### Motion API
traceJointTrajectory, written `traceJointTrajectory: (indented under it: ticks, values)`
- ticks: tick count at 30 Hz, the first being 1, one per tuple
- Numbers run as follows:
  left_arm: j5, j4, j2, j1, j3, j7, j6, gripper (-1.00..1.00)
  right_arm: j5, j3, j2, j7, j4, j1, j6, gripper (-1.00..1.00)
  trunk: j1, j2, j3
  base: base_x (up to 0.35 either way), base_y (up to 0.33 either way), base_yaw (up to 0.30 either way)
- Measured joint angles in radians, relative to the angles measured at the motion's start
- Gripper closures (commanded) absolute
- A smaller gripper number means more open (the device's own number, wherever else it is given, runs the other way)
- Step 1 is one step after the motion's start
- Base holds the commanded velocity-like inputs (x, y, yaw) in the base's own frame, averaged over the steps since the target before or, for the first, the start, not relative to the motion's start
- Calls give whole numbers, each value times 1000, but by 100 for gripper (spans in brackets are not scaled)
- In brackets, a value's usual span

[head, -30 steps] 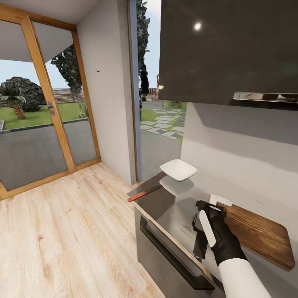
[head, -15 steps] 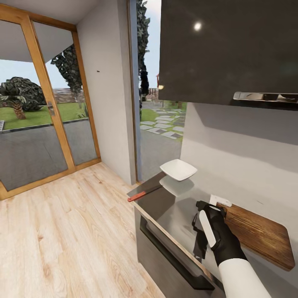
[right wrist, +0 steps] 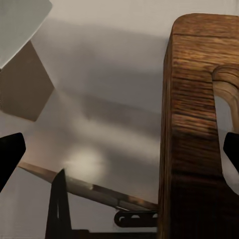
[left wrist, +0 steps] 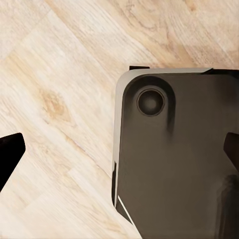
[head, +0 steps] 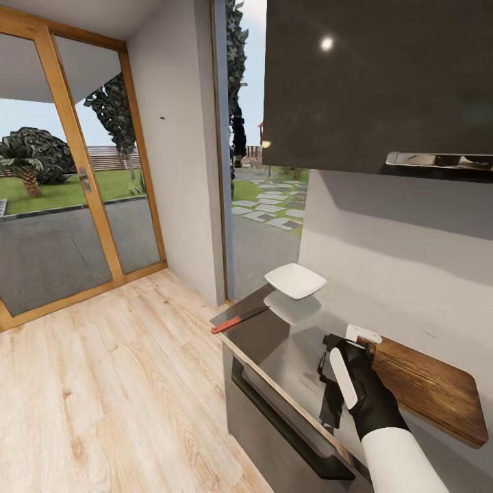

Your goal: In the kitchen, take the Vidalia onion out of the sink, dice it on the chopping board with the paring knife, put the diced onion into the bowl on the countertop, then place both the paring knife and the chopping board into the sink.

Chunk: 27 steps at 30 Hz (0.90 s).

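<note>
Head view: kitchen corner with light wood plank floor (head: pixel 116 383), wood-framed glass doors (head: pixel 75 171) giving onto lawn and paving, dark grey glossy wall cabinet (head: pixel 380 82) overhead; long glossy grey counter (head: pixel 287 342) with thin pale wood edge runs along the grey wall, dark drawer front below it; shallow white squarish bowl (head: pixel 295 281) sits near the counter's far end; slim paring knife with red handle and dark grey blade (head: pixel 238 320) lies at the counter's front edge, just in front of the bowl, handle tip poking past the edge; rectangular brown wooden chopping board (head: pixel 424 387) lies flat on the counter near the wall, well apart from knife and bowl; right tool (head: pixel 349 342), black with a white finger plate, sits at the board's far end, at the handle-slot end; contact with the board cannot be told from here.

Left wrist view: dark finger tips (left wrist: pixel 10 154) of the left tool (left wrist: pixel 119 154) at opposite frame edges, spread wide, nothing between them; below, the wood floor and a dark grey rounded-corner part of the robot's base.

Right wrist view: right tool's fingers spread wide, tips at opposite edges; the board's end with its slot-shaped handle hole lies between them, nearer one finger; no finger seen touching it, nothing gripped; grey counter beside the board.
</note>
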Motion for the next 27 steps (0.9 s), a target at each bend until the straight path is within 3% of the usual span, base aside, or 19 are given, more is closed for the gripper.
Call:
traceJointTrajectory:
  ticks: [17,27]
  values:
    - [0,0,0,0,0,0,0,-100,-3,0,0,0,0,0,2,-100,0,0,0,3,0,0]
    - [0,0,0,0,0,0,0,-100,-3,0,0,0,0,0,3,-100,0,0,0,123,-65,0]
